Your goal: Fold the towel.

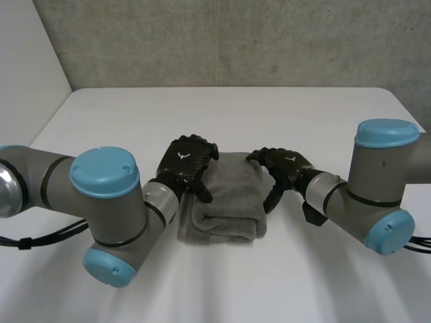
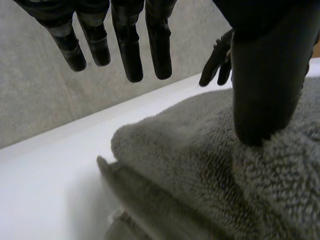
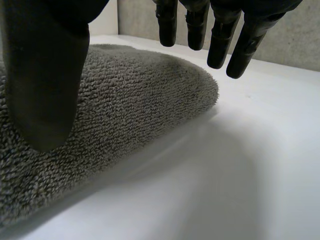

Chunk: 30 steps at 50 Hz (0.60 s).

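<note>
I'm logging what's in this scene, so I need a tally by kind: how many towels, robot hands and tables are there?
Towels: 1, the grey towel, lying folded
Robot hands: 2, the left hand and the right hand, one at each side of the towel
Tables: 1, the white table
Total: 4

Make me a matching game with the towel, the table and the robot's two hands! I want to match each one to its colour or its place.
Things:
1. towel
2. left hand
3. right hand
4. table

Matches:
a. white
b. at the towel's right side
c. grey and folded
d. at the towel's left side

Pairs: 1-c, 2-d, 3-b, 4-a
</note>
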Available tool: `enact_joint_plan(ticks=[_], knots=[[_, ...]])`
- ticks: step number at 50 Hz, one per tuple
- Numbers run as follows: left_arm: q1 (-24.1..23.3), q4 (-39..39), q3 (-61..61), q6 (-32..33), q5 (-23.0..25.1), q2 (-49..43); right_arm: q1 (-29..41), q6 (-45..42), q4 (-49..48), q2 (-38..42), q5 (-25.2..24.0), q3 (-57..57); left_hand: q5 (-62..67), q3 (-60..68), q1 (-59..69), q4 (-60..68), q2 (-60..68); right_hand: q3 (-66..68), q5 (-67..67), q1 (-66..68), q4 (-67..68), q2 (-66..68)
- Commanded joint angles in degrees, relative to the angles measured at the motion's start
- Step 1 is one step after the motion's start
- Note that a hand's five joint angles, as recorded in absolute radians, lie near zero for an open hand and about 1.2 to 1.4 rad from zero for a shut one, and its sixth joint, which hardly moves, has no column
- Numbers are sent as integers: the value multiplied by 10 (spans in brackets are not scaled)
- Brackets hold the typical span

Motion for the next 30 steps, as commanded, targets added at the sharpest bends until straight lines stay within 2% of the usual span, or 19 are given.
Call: enact_joint_plan(ticks=[1,10,17,24,30], knots=[[34,-13,-27,1,1,0,3,33,1,19,-2,-28,0,-24,-28,-32,-18,-29,-33,-30,-44,-39],[59,-14,-65,38,1,3,19,29,37,61,-2,-66,0,-24,-28,-32,-18,-29,-33,-30,-44,-39],[61,-13,-79,50,1,3,32,25,61,89,-2,-88,0,-24,-28,-32,-18,-29,-33,-30,-44,-39],[59,-13,-82,50,1,7,40,25,66,82,-2,-90,0,-24,-28,-32,-18,-29,-33,-30,-44,-39],[60,-15,-82,50,1,21,36,22,73,46,-1,-84,-1,-24,-30,-32,-20,-29,-33,-30,-44,-39]])
